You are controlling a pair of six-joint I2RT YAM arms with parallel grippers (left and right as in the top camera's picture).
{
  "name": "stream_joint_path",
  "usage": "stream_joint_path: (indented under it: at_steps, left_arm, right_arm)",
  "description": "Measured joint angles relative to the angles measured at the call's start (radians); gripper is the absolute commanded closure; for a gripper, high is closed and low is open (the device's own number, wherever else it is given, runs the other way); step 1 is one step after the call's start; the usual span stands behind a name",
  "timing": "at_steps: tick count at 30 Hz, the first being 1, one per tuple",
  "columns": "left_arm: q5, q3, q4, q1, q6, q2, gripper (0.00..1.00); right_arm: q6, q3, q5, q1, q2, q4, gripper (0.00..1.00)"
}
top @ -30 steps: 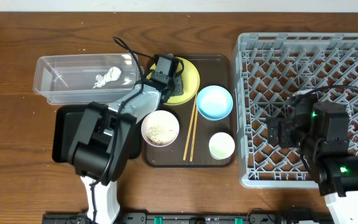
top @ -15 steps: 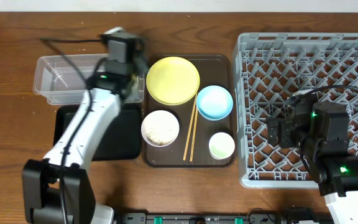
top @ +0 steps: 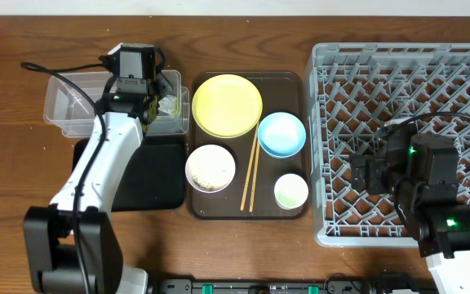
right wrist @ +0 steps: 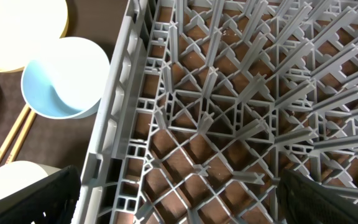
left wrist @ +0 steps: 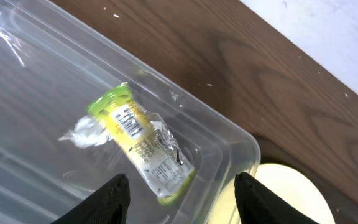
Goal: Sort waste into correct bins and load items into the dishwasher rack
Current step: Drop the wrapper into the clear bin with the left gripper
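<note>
Dark wood table (top: pixel 6 180), with open wood along the left edge and at the front left. Clear tub (top: pixel 64 122) sits far left, long side running left-right. Its right end wall is just beside the left rim of the brown tray (top: pixel 288 90), narrow gap only. Black bin (top: pixel 157 180) lies directly in front of the tub, partly under the left arm. Grey rack (top: pixel 406 65) fills the right side, its left wall just beside the tray's right rim.

Left gripper (left wrist: pixel 182 182) hovers over the tub's right end, released, fingers (left wrist: pixel 114 199) part open. Wrapper (left wrist: pixel 140 144) lies flat on the tub floor near the right corner, not gripped. In the wrist view its long axis runs diagonally, green end up-left, other end down-right between the fingertips. A separate crinkled clear-white piece sticks out on its left. Whether it touches the fingers: cannot tell.

On the tray: yellow plate (top: pixel 227 104) at the back, blue bowl (top: pixel 281 134) to its right, white bowl (top: pixel 191 163) holding rice scraps (top: pixel 210 171) front left, cup (top: pixel 291 191) front right. Chopsticks (top: pixel 251 171) lie between the bowls, long axis front to back, slightly tilted.

Right gripper (right wrist: pixel 179 180) hangs over the rack's left part, released, holding nothing, open lattice under it.
</note>
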Motion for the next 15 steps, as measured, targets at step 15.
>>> stream_joint_path:
  at_steps: [15]
  left_arm:
    - [0.117,-0.008,-0.411,-0.201,0.124,-0.148,0.39]
  right_arm:
    - [0.0,0.0,0.0,0.0,0.0,-0.002,0.01]
